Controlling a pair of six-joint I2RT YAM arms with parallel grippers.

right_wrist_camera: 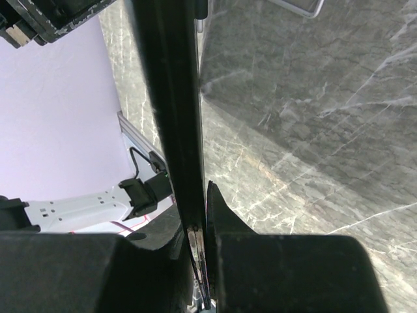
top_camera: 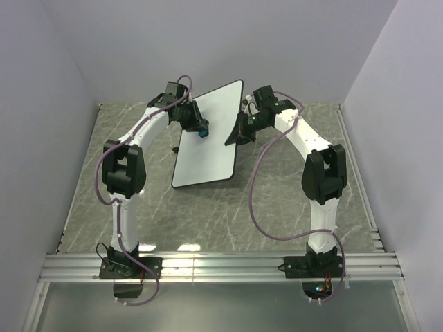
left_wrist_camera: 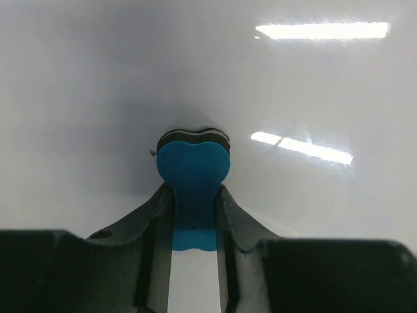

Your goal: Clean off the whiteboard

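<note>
Two tight grips: left gripper [left_wrist_camera: 193,195] on eraser [left_wrist_camera: 193,163] against whiteboard [top_camera: 208,149], right gripper [right_wrist_camera: 199,215] on rim.

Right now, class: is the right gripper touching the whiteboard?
Touching. Right wrist view shows the whiteboard rim pinched inside the right gripper, no gap.

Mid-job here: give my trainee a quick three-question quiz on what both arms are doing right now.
1. True or false: the left gripper presses a blue eraser against the whiteboard.
2. What does the right gripper clamp? A) the eraser B) the whiteboard's edge C) nothing
3. Short answer: what marks show on the board?
Key: 1 true; 2 B; 3 none visible.
</note>
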